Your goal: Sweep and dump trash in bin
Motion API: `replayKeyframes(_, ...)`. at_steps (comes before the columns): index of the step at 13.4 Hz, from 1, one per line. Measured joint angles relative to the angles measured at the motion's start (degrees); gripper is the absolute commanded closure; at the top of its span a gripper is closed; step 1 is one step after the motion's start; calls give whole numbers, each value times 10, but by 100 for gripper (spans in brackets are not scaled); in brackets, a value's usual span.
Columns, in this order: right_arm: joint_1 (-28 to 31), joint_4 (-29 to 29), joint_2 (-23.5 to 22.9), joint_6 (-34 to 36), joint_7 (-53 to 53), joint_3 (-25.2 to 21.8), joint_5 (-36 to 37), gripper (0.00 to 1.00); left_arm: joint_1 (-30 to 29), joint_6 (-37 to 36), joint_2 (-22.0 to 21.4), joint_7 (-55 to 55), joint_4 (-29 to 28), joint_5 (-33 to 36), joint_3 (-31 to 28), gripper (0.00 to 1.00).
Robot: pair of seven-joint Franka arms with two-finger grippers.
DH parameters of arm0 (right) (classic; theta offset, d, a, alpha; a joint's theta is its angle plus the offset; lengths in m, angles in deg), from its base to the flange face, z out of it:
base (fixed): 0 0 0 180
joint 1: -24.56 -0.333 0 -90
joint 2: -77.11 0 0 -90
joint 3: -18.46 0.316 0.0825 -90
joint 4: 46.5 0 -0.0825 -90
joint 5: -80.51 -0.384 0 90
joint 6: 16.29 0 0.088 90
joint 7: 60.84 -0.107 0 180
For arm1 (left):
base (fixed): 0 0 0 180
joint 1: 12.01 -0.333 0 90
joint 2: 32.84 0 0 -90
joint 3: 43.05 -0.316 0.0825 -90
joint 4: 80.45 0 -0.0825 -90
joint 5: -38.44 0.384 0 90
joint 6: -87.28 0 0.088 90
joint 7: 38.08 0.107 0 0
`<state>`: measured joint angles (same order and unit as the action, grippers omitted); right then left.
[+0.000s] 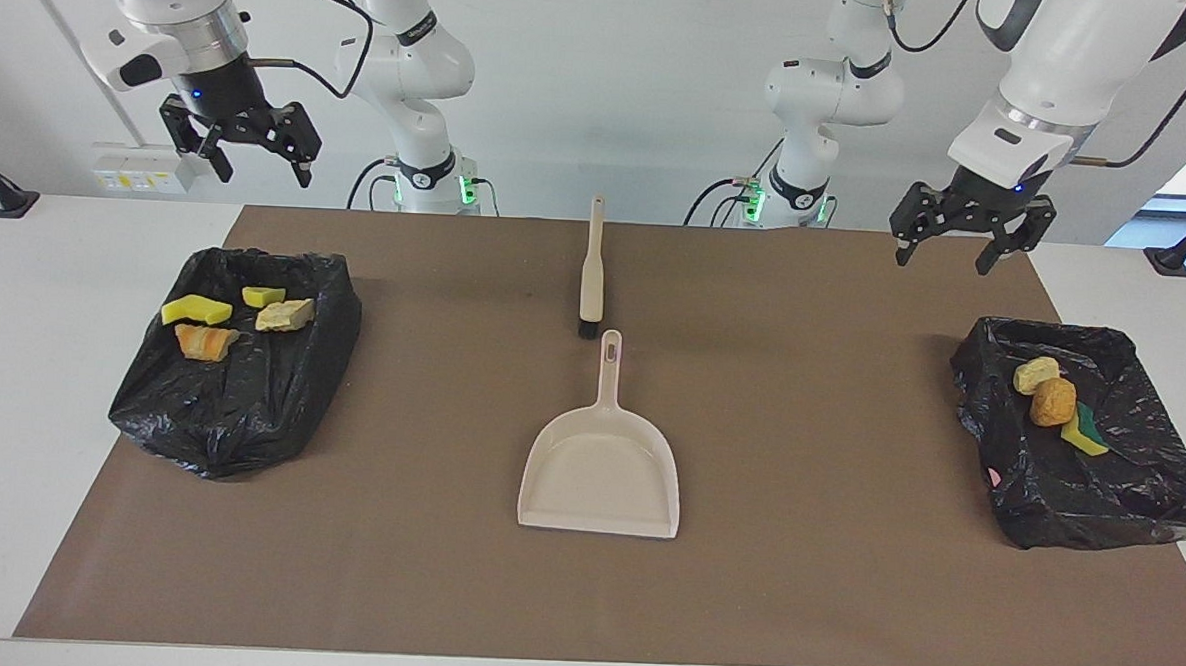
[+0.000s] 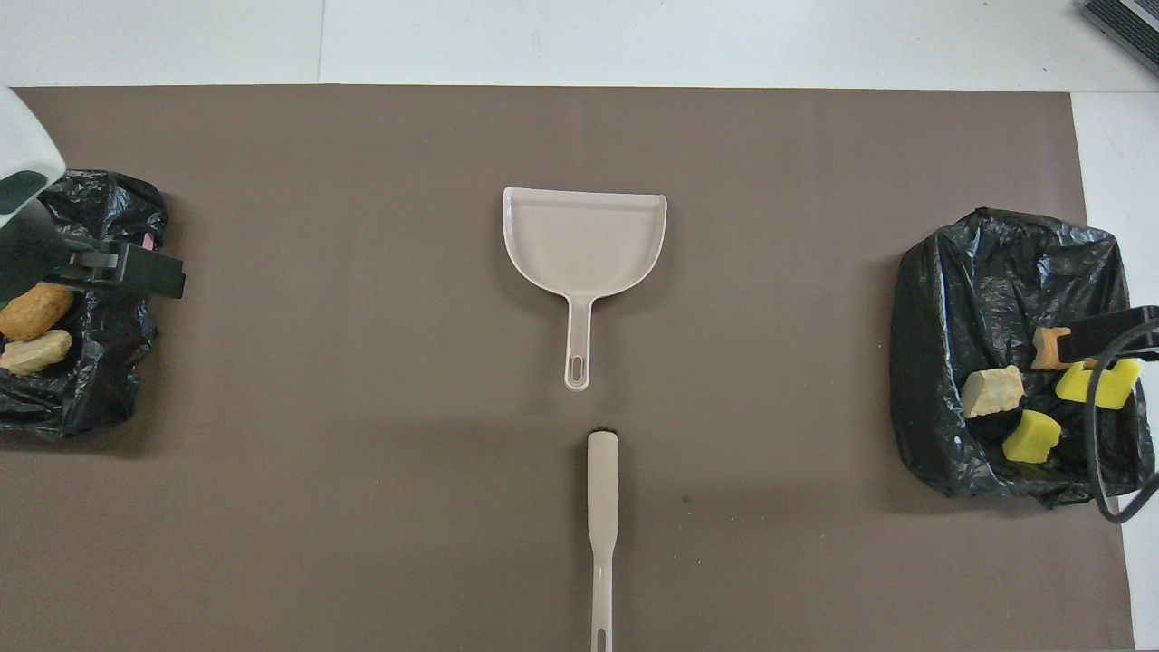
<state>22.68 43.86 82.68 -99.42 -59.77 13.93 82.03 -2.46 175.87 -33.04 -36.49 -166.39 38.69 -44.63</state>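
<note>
Two bins lined with black bags stand on the brown mat. The bin (image 1: 240,398) (image 2: 996,272) at the right arm's end holds several trash pieces: yellow sponge (image 1: 197,310) (image 2: 1030,436) and tan bread (image 1: 284,315) (image 2: 991,390). At the left arm's end, the other bin (image 1: 1097,485) (image 2: 100,380) holds three trash bits, among them an orange lump (image 1: 1053,401) (image 2: 34,310). My left gripper (image 1: 941,260) hangs open and empty, high beside that bin. High up by the first bin, my right gripper (image 1: 264,177) waits open and empty.
A beige dustpan (image 1: 600,473) (image 2: 584,235) lies mid-mat, its handle pointing toward the robots. A beige brush (image 1: 592,273) (image 2: 602,507) lies in line with it, nearer to the robots. White tabletop (image 1: 42,349) surrounds the brown mat (image 1: 824,543).
</note>
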Motion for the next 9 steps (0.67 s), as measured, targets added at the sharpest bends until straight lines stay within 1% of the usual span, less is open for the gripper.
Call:
replayKeyframes(4, 0, 0, 0, 0, 0, 0, 0, 0, -1, -32, -11, 14, 12, -2, -7, 0)
replayKeyframes(9, 0, 0, 0, 0, 0, 0, 0, 0, -2, -41, -22, 16, 12, -2, -14, 0)
